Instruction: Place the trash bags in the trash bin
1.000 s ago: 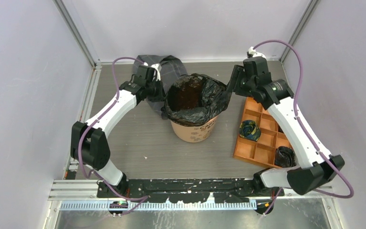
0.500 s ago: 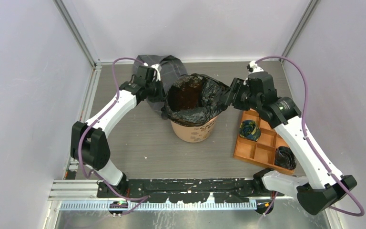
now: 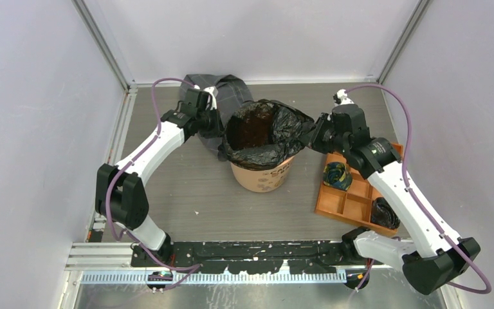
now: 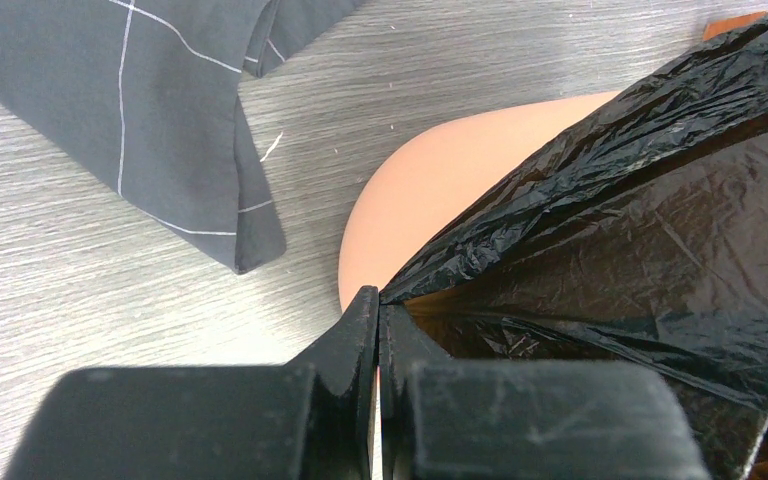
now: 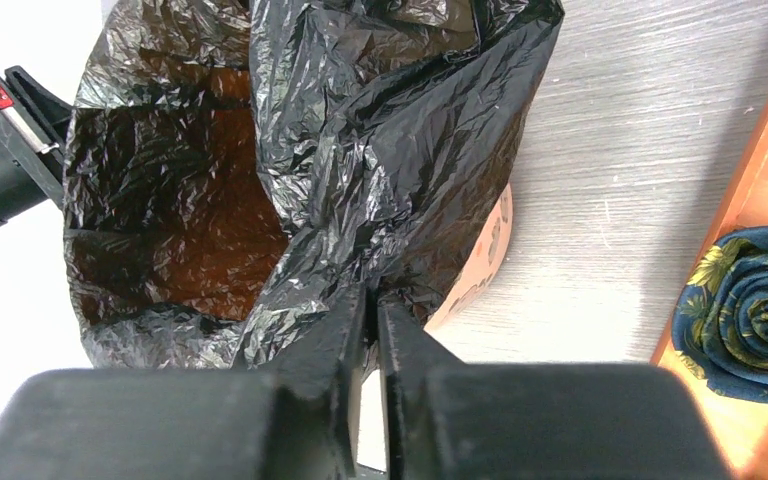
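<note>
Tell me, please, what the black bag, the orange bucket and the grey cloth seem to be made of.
Trash bag: thin plastic film, glossy, finely crinkled with sharp highlights. Trash bin: probably moulded plastic, smooth matt orange. Cloth: likely woven fabric, matt grey, white check lines, soft folds.

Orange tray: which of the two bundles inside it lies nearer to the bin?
The blue-and-yellow patterned roll, at the tray's edge facing the trash bin. The plain black bundle sits in its near right corner, farther away.

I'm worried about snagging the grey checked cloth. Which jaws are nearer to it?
Left. The left jaws pinch the trash bag at the bin rim, beside the cloth; the right jaws grip it across the bin, by the tray.
</note>
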You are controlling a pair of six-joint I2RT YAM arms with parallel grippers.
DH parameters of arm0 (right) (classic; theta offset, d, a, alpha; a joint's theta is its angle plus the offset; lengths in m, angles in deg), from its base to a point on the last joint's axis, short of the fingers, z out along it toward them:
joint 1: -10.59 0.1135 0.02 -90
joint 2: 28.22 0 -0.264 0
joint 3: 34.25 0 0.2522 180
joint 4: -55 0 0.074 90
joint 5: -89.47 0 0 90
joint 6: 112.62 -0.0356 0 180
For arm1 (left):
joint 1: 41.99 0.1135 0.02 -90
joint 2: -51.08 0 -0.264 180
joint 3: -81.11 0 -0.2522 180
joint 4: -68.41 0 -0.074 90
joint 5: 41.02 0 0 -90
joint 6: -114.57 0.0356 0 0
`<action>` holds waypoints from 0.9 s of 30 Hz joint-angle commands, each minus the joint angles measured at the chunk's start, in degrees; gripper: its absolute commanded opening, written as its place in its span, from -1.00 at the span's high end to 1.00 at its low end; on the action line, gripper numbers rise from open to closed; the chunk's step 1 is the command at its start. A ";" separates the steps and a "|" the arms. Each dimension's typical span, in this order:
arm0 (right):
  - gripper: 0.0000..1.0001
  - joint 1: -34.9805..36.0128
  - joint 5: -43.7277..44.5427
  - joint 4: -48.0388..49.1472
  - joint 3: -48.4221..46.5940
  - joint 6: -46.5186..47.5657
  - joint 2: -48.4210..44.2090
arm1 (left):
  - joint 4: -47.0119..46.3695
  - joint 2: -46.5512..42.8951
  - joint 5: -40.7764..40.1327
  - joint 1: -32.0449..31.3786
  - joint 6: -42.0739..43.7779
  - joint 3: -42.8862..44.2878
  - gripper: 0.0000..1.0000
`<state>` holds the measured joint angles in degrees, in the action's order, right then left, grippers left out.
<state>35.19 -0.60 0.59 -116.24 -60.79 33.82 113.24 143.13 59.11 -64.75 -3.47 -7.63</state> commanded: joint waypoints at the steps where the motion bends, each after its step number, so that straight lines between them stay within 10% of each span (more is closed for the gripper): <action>1: 0.78 0.15 1.99 3.24 0.36 -1.37 -2.91 | -2.02 -0.30 0.90 -0.07 0.20 -0.09 0.99; 27: 0.99 0.15 3.25 5.66 15.92 -2.08 -8.61 | -2.33 1.19 0.85 -0.03 -0.33 0.18 0.99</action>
<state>35.19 1.54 1.73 -101.40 -62.28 24.25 112.82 144.07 59.11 -64.75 -3.53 -7.70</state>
